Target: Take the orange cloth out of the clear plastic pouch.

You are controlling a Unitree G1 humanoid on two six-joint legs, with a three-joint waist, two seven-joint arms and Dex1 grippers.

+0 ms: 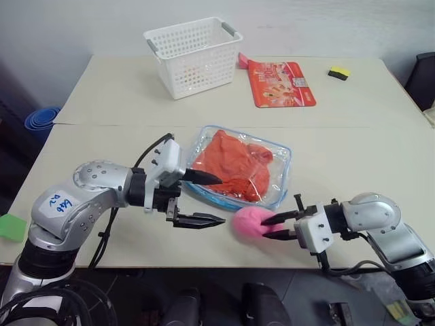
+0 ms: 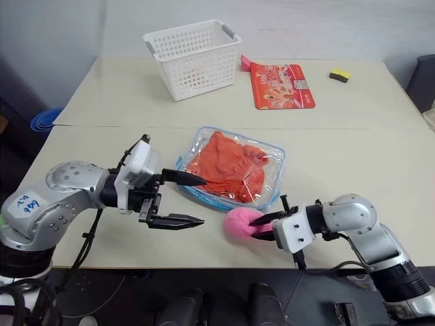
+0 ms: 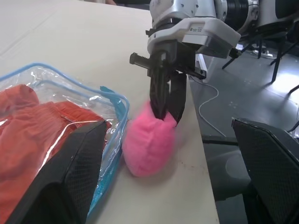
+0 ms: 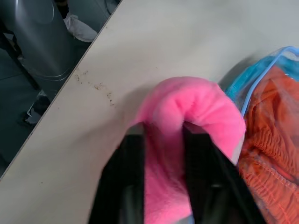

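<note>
Head views: wrinkly bright orange cloth (image 1: pixel 234 165) sits sealed inside the clear soft plastic pouch w/ light blue zip edging (image 1: pixel 281 182), lying flat on the beige table (image 1: pixel 353 136) near the middle, between both arms. Left gripper (image 1: pixel 212 199) hovers just beside the pouch's near-left edge, black fingers spread wide, nothing in them; upper finger tip reaches over the pouch rim, can't tell if touching. Right gripper (image 2: pixel 262 226) has its fingers partly apart w/ a fluffy pink soft lump (image 2: pixel 239 222) pinched between them, lump resting on the table just beside the pouch's front corner. Further back, well apart: white lattice plastic basket (image 1: pixel 194 56), flat red printed packet (image 1: pixel 282 83), small yellow-black block (image 1: pixel 338 72).

Left wrist view: pouch corner and blue edging close by, cloth bunched under glossy film; right gripper's fingers come down into the pink lump.

Right wrist view: pink lump wraps round the fingers; pouch edge and orange folds right next to it.

Handling, my read: cloth is light, limp, will drape and snag on the opening; film is slick and crinkly, whole pouch prob slides if pulled. Best bet: pin one pouch corner, open along the blue zip edge, then pinch a raised fold of cloth near the opening.
</note>
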